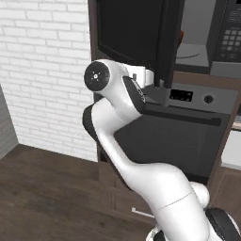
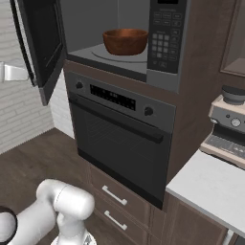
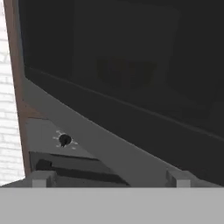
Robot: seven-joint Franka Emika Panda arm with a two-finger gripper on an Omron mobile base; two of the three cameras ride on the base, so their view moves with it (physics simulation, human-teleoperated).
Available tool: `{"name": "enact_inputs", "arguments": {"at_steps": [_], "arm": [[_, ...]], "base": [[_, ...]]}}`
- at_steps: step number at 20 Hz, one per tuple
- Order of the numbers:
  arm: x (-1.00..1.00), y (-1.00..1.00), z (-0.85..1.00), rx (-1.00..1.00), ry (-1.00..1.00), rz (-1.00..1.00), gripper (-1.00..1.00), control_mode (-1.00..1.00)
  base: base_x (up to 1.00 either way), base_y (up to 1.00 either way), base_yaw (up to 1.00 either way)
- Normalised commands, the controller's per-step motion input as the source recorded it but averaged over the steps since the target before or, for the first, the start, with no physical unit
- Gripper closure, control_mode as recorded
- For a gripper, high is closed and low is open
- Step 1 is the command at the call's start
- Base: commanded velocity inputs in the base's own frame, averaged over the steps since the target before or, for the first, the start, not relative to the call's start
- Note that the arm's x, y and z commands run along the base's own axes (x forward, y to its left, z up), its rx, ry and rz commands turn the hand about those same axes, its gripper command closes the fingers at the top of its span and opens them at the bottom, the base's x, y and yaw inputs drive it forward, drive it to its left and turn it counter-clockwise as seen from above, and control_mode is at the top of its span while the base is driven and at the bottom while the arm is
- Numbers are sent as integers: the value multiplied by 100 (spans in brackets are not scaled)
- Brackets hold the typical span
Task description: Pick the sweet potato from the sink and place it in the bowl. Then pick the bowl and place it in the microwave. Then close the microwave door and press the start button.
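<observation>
The microwave door [image 1: 134, 35] stood swung open, a wide dark panel w/ glass window, hinged on the left side of the microwave [image 2: 119, 43]. The pincer [image 3: 111, 177] sat at the door's outer face, close up vs. the glass: in the hand view the dark window spread straight ahead of the two fingertips [image 3: 43, 178], w/ the door's lower edge running diagonally across, just beyond them. From the left base view the white hand reached in beside the door's lower edge, at its free end, far from the hinge. So the door lay directly in front of the pincer, its long axis crosswise to the reach; a push forward would prob. swing it toward the cavity.

Pincer jaws stood wide apart, holding nothing; whether a tip already touched the panel couldn't be told.

Beyond the door, inside the cavity, the bowl [image 2: 125, 41] rested on the turntable, reddish-brown, upright. Sweet potato presumably inside it, but not visible over the rim. Keypad panel [image 2: 165, 33] sat further off, past the bowl. Below the pincer's line of sight, the oven knob [image 3: 64, 140] showed under the door.
</observation>
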Motion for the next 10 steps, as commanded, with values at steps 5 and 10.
{"name": "enact_inputs", "arguments": {"at_steps": [5, 10], "arm": [[54, -99, 34, 28, -6, 0, -100, -100], [69, -80, 28, 4, -15, -10, -100, -100]], "base": [[0, 0, 0], [0, 0, 0]]}}
